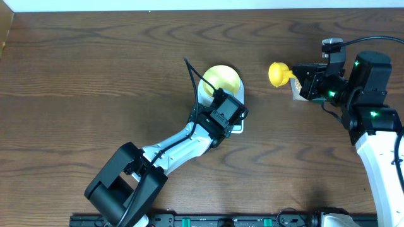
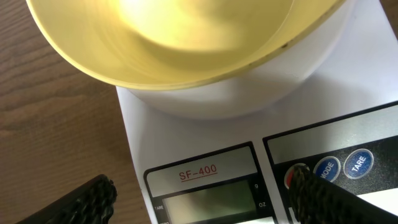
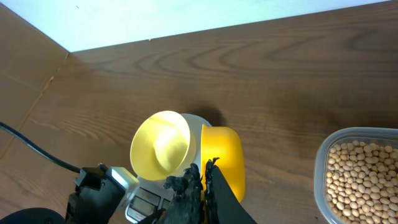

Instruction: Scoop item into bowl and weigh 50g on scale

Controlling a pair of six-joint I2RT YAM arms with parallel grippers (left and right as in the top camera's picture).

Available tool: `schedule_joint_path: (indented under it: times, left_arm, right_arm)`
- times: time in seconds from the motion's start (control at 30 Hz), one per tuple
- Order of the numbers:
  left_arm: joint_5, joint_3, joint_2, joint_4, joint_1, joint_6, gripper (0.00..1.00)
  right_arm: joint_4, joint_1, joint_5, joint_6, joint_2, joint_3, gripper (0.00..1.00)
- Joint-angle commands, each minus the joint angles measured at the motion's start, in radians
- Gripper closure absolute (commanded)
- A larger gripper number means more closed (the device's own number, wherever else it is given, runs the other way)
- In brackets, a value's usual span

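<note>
Black ribbed fingers (image 2: 93, 200) of the left gripper (image 2: 205, 202) are standing wide apart at the front of the scale, one beside it and one over its button panel, and are gripping nothing. The white scale (image 2: 186, 124) is lying flat on the brown wooden table (image 2: 43, 124). Its grey display (image 2: 211, 200) is showing under a red model label, but no digits can be made out. The round blue MODE (image 2: 326, 168) and TARE (image 2: 359, 163) buttons are sitting to the display's right, close by the right-hand finger.

Just beyond the display, the pale yellow-green bowl (image 2: 161, 50) is sitting upright on the scale's platform. From overhead, the left arm (image 1: 170, 148) is reaching from the table's near edge to the scale at the table's middle.

Off to the right and well apart from the scale, the right gripper (image 1: 303, 79) is holding its fingers (image 3: 189, 190) pressed together on the handle of the bright yellow scoop (image 1: 278, 74). The scoop's cup is pointing toward the bowl, with bare wood lying between them.

Beside the scoop, mostly hidden under the right gripper from overhead, the clear plastic tub (image 3: 321, 158) is resting on the table. The tan beans (image 3: 364, 177) are lying heaped inside the tub.
</note>
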Motion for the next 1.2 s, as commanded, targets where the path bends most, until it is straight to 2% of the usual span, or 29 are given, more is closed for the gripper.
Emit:
schedule_joint_path:
  times: [0.0,1.17]
  left_arm:
    - [0.001,-0.017,0.01,0.0,0.002,0.009,0.09]
    - [0.009,-0.017,0.03,0.019,0.002,0.006,0.09]
  right_arm:
    - [-0.002,-0.002,0.0,-0.014,-0.002,0.02,0.99]
    - [-0.001,-0.002,0.0,-0.014,-0.002,0.02,0.99]
